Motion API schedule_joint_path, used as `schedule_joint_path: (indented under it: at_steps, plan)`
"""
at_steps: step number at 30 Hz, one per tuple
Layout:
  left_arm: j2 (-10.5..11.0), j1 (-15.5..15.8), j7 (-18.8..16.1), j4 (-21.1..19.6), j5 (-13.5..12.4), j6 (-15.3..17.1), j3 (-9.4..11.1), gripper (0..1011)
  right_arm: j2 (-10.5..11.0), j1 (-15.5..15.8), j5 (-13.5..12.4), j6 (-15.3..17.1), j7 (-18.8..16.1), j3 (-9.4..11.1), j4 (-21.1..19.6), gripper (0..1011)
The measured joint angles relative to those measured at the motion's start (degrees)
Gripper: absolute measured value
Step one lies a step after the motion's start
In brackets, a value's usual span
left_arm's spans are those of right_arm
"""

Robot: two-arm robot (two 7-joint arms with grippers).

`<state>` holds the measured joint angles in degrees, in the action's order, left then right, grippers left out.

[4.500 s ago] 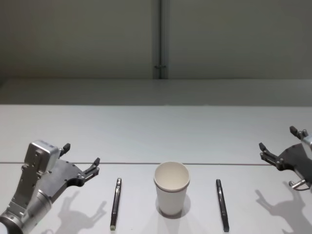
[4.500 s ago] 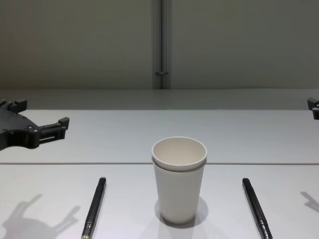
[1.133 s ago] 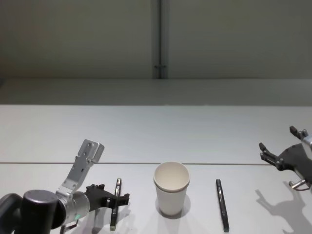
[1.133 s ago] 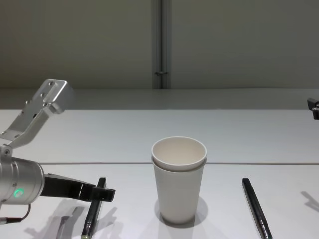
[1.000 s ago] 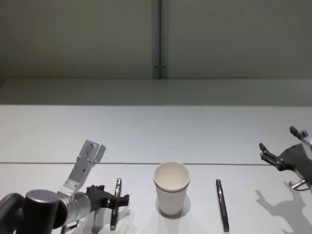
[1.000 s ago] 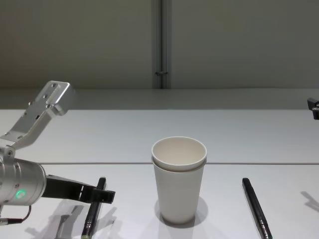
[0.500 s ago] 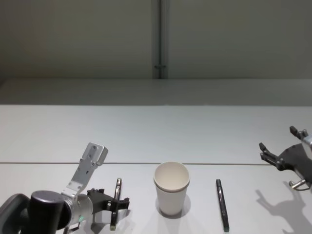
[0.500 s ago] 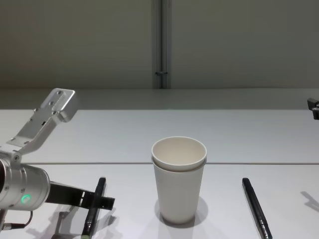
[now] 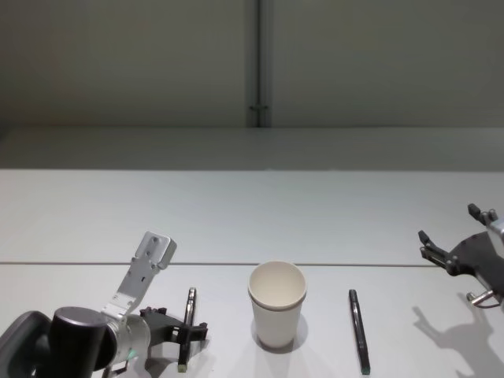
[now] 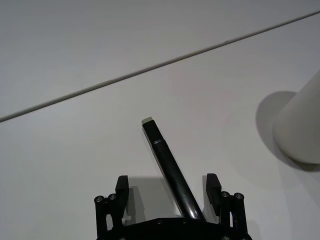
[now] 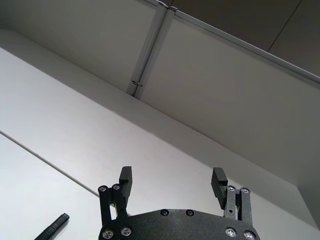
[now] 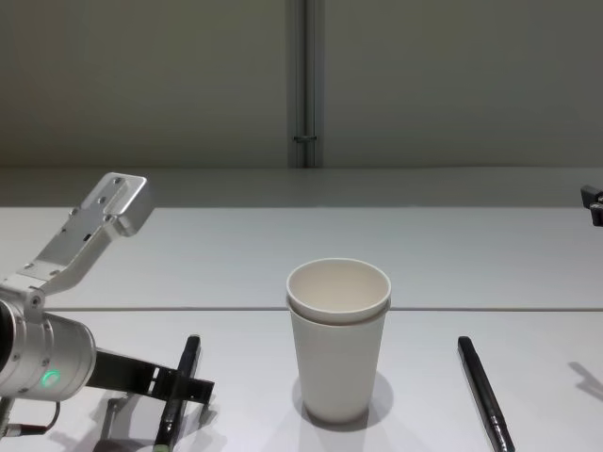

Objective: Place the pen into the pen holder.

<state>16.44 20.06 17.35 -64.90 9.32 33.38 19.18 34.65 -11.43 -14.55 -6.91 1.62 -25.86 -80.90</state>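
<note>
Left gripper low at near-left of the table, jaws open and straddling the left pen. In the left wrist view the pen runs between the fingers, a gap on each side, lying flat on the table. No grip yet.
Holder upright at centre, just right of that pen, empty, apart from everything.
Second pen flat on the table right of the holder, roughly parallel to the first.
Right gripper off at the far right, above the table, jaws wide open, holding nothing, well clear of both pens.
Table seam runs across just behind the holder. Grey wall with vertical post at back.
</note>
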Motion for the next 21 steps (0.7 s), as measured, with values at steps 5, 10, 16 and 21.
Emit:
schedule_joint_path:
  at_steps: [5, 10, 16, 21]
  plan:
    - [-0.25, 0.19, 0.16, 0.34, -0.65, 0.35, -0.08, 1001, 0.0, 0.0, 0.0, 0.0, 0.0, 0.0, 0.0, 1009]
    - [-0.39, 0.49, 0.54, 0.69, -1.56, 0.51, -0.03, 1002, 0.0, 0.0, 0.0, 0.0, 0.0, 0.0, 0.0, 1009]
    - [-0.38, 0.73, 0.75, 0.91, -2.12, 0.51, 0.2, 1001, 0.0, 0.0, 0.0, 0.0, 0.0, 0.0, 0.0, 1008]
    - [-0.37, 0.67, 0.71, 0.86, -1.98, 0.51, 0.19, 1001, 0.0, 0.0, 0.0, 0.0, 0.0, 0.0, 0.0, 1008]
